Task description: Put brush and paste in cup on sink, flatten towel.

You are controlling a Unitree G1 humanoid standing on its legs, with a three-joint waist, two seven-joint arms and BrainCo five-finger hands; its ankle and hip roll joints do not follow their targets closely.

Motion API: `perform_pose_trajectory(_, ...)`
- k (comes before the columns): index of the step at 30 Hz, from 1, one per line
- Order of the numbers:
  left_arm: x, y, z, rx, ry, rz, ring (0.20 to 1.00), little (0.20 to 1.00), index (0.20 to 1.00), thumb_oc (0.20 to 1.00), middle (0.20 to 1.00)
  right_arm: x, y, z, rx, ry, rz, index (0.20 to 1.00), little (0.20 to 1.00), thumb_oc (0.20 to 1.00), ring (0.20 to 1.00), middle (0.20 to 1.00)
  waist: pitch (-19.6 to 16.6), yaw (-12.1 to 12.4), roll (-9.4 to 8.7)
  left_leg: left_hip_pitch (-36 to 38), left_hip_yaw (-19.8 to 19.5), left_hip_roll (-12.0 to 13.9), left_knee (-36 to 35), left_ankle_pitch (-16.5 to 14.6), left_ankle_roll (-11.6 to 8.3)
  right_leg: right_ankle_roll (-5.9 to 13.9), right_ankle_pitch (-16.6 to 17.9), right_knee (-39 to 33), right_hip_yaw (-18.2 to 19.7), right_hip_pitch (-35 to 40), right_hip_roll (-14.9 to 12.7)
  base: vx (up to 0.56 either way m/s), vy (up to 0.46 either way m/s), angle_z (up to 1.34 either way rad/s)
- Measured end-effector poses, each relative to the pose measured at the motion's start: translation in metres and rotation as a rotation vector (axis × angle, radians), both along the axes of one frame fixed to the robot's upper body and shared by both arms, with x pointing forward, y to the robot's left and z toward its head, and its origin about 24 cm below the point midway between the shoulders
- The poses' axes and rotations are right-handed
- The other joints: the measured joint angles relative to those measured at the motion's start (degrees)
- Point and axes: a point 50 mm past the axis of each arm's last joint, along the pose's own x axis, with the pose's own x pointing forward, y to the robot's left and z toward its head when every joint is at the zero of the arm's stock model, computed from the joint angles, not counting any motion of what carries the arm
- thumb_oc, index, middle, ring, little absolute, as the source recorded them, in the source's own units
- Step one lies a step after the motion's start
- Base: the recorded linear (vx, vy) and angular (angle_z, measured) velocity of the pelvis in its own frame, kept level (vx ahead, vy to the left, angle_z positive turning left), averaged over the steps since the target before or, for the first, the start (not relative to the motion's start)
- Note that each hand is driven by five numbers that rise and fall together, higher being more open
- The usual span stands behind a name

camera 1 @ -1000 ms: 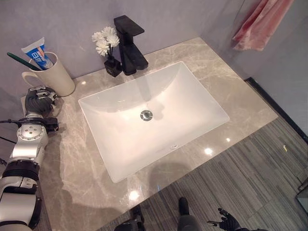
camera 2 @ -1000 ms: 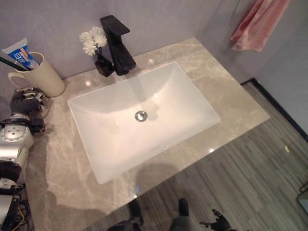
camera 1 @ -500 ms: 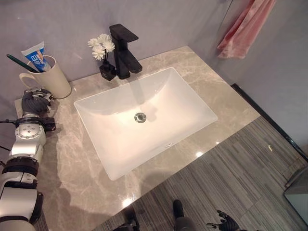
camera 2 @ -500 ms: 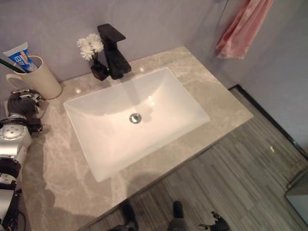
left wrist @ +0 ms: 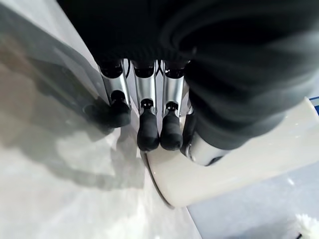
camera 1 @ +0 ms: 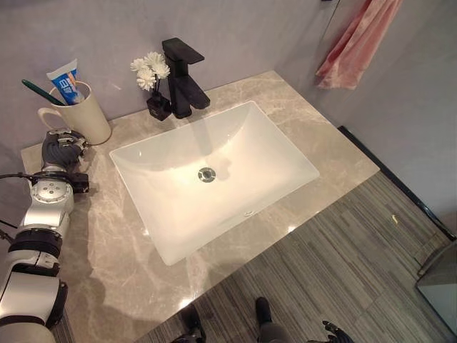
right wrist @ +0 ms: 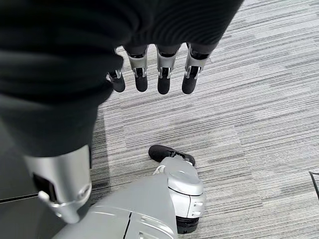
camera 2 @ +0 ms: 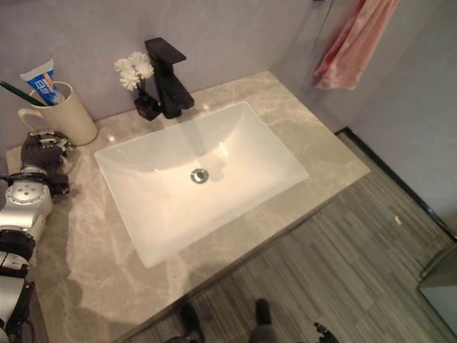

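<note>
Towel (camera 1: 355, 44), hanging at 1 o'clock off the worktop (camera 1: 114, 243), looks soft and light, best pinched at its lower hem, while the closed left robot hand (camera 1: 60, 148) pushes the cup (camera 1: 80, 118) and the right robot hand (right wrist: 149, 74) hangs relaxed, grasping nothing.

Cream cup (camera 1: 80, 120) upright at far left of grey marble counter (camera 1: 107, 236), handle turned left. Green brush (camera 1: 37, 91) and blue-and-white paste (camera 1: 66, 79) standing inside, leaning left. Pink towel (camera 1: 354, 44) hanging bunched on wall at far right.

Towel (camera 1: 355, 44) top cut off; brush (camera 1: 37, 91) mostly inside cup (camera 1: 86, 118).
</note>
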Motion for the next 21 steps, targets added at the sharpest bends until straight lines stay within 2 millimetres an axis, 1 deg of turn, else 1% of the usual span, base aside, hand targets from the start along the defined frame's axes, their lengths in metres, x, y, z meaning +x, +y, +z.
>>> perform_pose_trajectory(4, 0.001, -0.002, 0.002, 0.005, -0.012, -0.011, 0.200, 0.200, 0.200, 0.200, 0.200, 0.000, 0.000, 0.000, 0.006, -0.006, -0.009, 1.000, 1.000, 1.000, 1.000, 1.000, -0.01, -0.14, -0.03, -0.37, 0.19, 0.04, -0.01, 0.06, -0.08, -0.02, 0.03, 0.00, 0.02, -0.55, 0.09, -0.01, -0.021, -0.05)
perform_pose_trajectory(11, 0.008, -0.013, 0.004, 0.067, 0.007, -0.051, 0.200, 0.200, 0.200, 0.200, 0.200, -0.002, -0.001, -0.001, 0.005, 0.003, -0.010, 1.000, 1.000, 1.000, 1.000, 1.000, 0.04, -0.14, 0.01, -0.42, 0.32, 0.17, -0.04, 0.06, -0.10, -0.02, 0.02, -0.16, -0.01, -0.59, 0.19, 0.00, -0.013, -0.01)
perform_pose_trajectory(21, 0.012, -0.016, 0.014, 0.076, -0.028, -0.065, 0.200, 0.200, 0.200, 0.200, 0.200, -0.001, -0.001, -0.001, 0.004, 0.000, -0.010, 1.000, 1.000, 1.000, 1.000, 1.000, 0.55, -0.14, -0.49, -1.23, 0.50, 0.24, 0.10, 0.26, -0.45, -0.05, -0.01, -0.25, -0.06, -1.51, 0.30, 0.02, -0.001, -0.01)
